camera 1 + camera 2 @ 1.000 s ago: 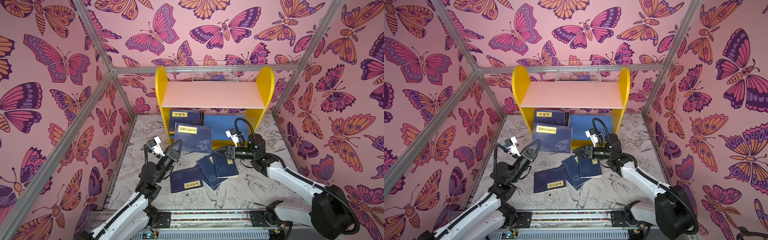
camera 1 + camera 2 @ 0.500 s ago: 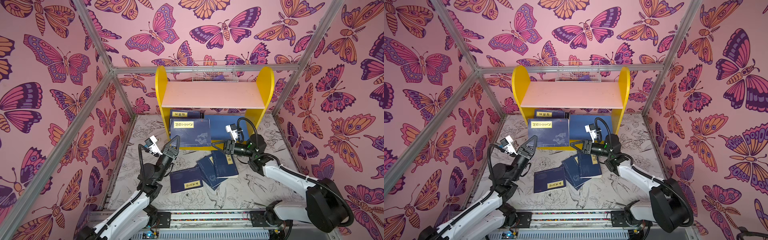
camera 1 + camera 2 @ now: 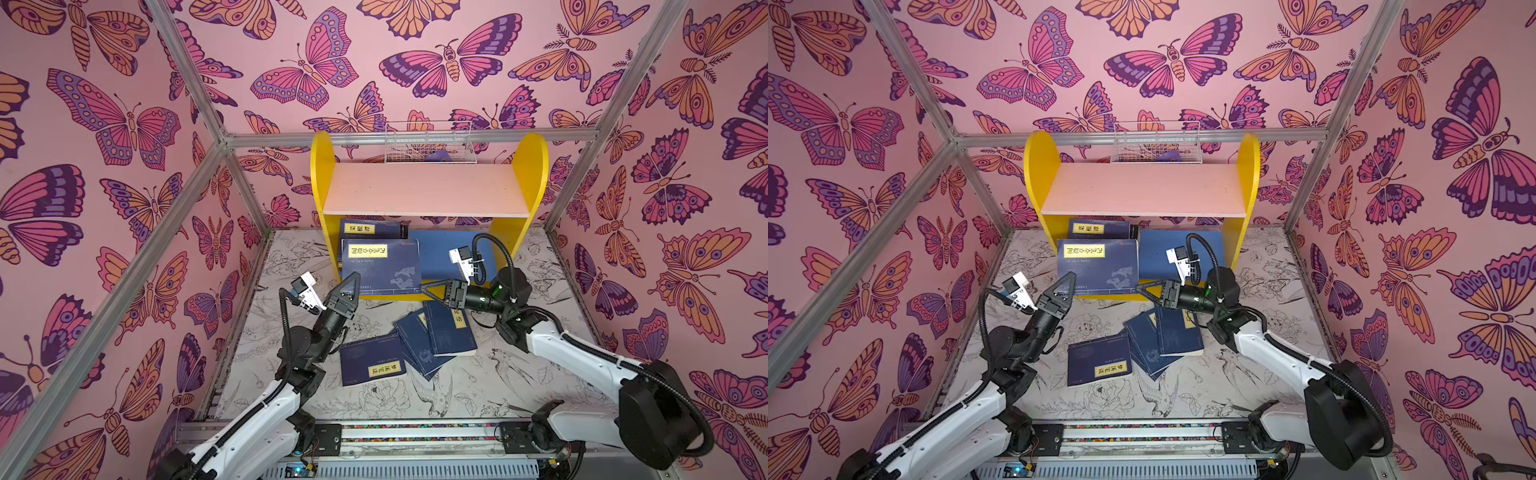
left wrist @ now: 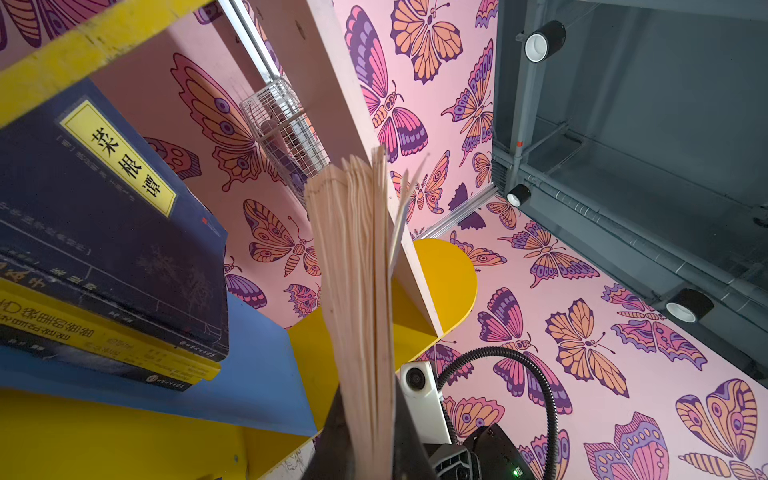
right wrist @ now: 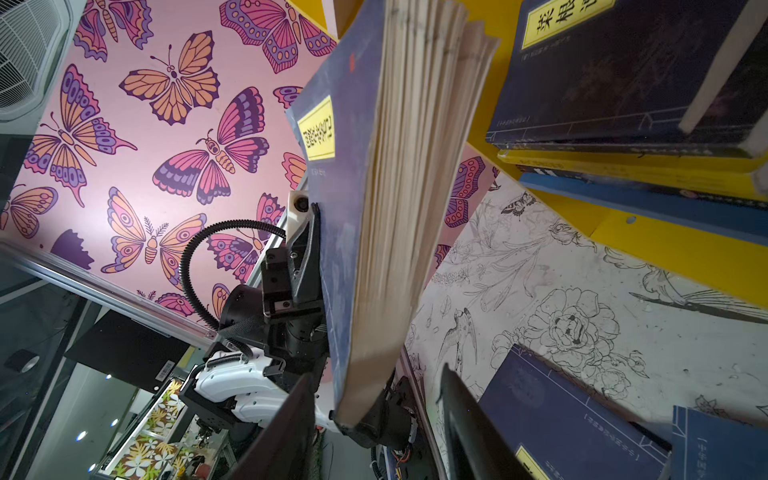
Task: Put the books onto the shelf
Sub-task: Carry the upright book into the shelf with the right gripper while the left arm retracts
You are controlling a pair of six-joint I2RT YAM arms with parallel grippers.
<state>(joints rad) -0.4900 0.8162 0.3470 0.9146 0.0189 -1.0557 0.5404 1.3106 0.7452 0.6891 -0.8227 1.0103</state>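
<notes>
My left gripper (image 3: 351, 283) (image 3: 1069, 281) is shut on the lower left edge of a navy book with a yellow label (image 3: 380, 266) (image 3: 1098, 264). The book is held nearly flat, cover up, before the shelf (image 3: 424, 189) (image 3: 1142, 187), clear of its blue lower board (image 3: 453, 253). The left wrist view shows its fanned page edge (image 4: 357, 257) rising from the shut gripper (image 4: 365, 449). My right gripper (image 3: 424, 289) (image 5: 376, 374) is open, its jaws astride the held book's (image 5: 374, 187) lower right corner with gaps both sides. A stack of books (image 3: 370, 228) (image 4: 104, 216) lies on the lower board's left.
Four navy books (image 3: 372, 361) (image 3: 417, 349) (image 3: 449, 332) lie on the drawn floor between the arms, three of them overlapping. A white wire basket (image 3: 428, 143) hangs behind the shelf's pink upper board. Butterfly walls close in the left, right and back.
The left gripper has raised the navy book a little before the shelf and turned it slightly. The right gripper has moved left to the book's corner, its jaws narrower.
</notes>
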